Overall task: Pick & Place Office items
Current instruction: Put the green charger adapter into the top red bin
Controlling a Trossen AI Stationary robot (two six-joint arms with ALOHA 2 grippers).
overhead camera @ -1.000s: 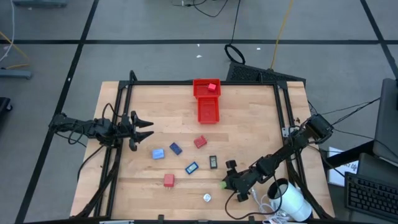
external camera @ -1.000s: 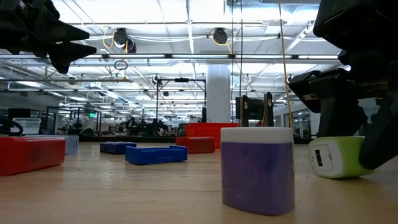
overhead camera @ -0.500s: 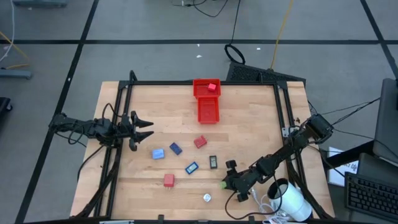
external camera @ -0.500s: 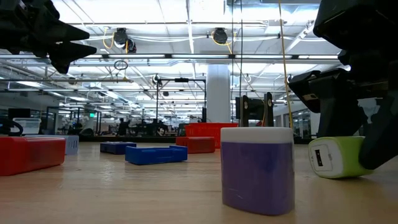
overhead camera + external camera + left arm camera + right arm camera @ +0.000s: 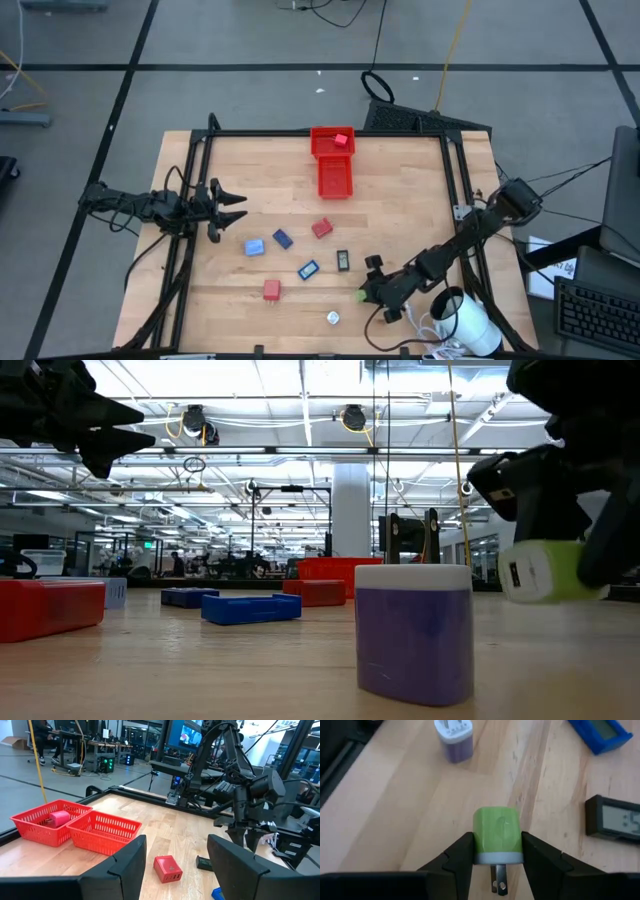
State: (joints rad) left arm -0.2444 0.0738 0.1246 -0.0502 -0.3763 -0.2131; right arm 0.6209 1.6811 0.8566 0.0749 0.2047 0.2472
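Observation:
My right gripper (image 5: 497,851) is shut on a green-white charger plug (image 5: 497,836) a little right of the middle of the table's near side; the pair also shows in the high view (image 5: 364,294) and the plug in the low view (image 5: 550,572). My left gripper (image 5: 236,200) is open and empty at the table's left side, above the wood. Loose on the table lie a purple-white plug (image 5: 332,318), a black piece (image 5: 343,261), a blue piece (image 5: 308,269), two red pieces (image 5: 271,290) (image 5: 321,229), a light-blue piece (image 5: 254,246) and a dark-blue piece (image 5: 282,239). My right gripper pinches the plug's green body by its two opposite sides (image 5: 479,840) between the two fingers. The fingers (image 5: 457,855) slant down from above. The white end with the metal prongs (image 5: 497,882) points back toward the wrist. The plug hangs clear of the table (image 5: 560,660).
A red two-compartment tray (image 5: 320,170) stands at the far middle, with a pink piece (image 5: 341,139) in its far compartment. A big white cylinder with cable (image 5: 470,322) lies just off the near right corner. A dark frame (image 5: 300,133) rims the table.
My right gripper has gone up with the green-white plug. The plug rested on the table a second ago and now hangs clear of it.

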